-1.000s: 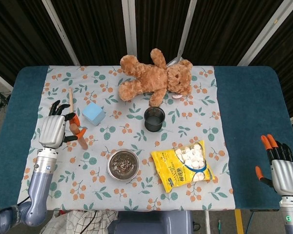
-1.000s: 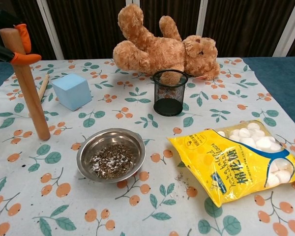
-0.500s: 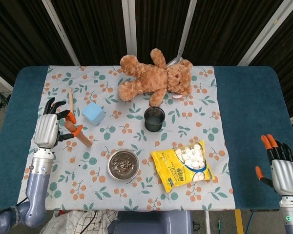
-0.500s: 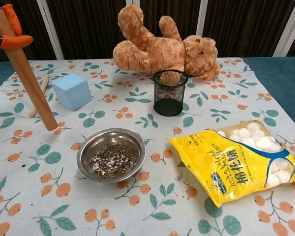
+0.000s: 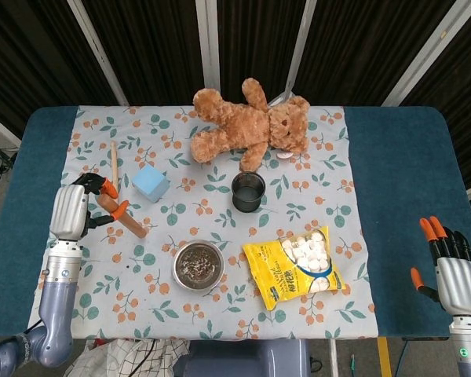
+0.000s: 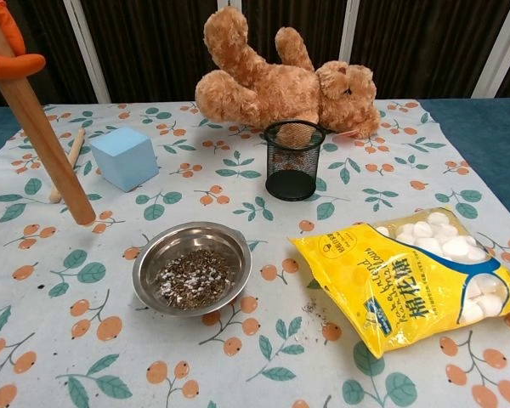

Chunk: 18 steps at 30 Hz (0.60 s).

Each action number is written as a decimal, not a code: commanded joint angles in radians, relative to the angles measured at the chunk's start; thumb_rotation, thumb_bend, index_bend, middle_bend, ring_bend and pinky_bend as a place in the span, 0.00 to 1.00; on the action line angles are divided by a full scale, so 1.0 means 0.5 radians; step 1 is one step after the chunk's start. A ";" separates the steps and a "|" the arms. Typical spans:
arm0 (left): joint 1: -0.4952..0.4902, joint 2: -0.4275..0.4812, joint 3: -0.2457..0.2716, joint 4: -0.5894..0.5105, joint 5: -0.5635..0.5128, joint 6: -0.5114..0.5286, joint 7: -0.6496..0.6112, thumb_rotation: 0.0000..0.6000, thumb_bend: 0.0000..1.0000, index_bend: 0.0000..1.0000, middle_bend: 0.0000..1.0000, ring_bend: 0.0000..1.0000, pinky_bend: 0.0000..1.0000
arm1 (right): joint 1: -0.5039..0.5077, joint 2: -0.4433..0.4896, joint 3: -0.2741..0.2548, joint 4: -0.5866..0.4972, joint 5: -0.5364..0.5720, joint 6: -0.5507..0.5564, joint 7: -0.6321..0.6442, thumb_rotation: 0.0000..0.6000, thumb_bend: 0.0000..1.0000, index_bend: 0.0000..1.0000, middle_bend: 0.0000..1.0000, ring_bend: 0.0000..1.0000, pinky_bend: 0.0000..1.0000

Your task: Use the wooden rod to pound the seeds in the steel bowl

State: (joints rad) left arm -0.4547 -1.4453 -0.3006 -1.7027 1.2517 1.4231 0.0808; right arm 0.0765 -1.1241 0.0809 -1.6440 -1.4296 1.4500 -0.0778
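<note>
My left hand (image 5: 72, 210) grips a thick wooden rod (image 6: 36, 121) near its top, at the left side of the cloth. The rod (image 5: 122, 219) is tilted, its lower end held just above the cloth left of the steel bowl. Only the orange fingertips (image 6: 17, 65) show in the chest view. The steel bowl (image 6: 193, 267) holds dark crushed seeds with white specks and stands at the front centre, also seen as the bowl (image 5: 198, 265) in the head view. My right hand (image 5: 454, 275) hangs open off the table's right front corner, holding nothing.
A blue cube (image 6: 125, 157) and a thin wooden stick (image 6: 68, 159) lie behind the rod. A black mesh cup (image 6: 293, 160) stands before a brown teddy bear (image 6: 280, 81). A yellow bag of white balls (image 6: 416, 278) lies right of the bowl.
My left hand has risen a little with the rod, which has gone from nearly upright to leaning. The right hand has not moved.
</note>
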 commanded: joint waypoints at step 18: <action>-0.006 0.011 0.003 -0.031 0.025 -0.024 0.004 1.00 0.87 0.63 0.75 0.55 0.70 | 0.003 0.003 0.003 -0.004 0.004 -0.004 -0.003 1.00 0.42 0.00 0.00 0.00 0.00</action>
State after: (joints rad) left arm -0.4575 -1.4399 -0.2992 -1.7180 1.2640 1.4115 0.0831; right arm 0.0778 -1.1227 0.0824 -1.6463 -1.4275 1.4480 -0.0792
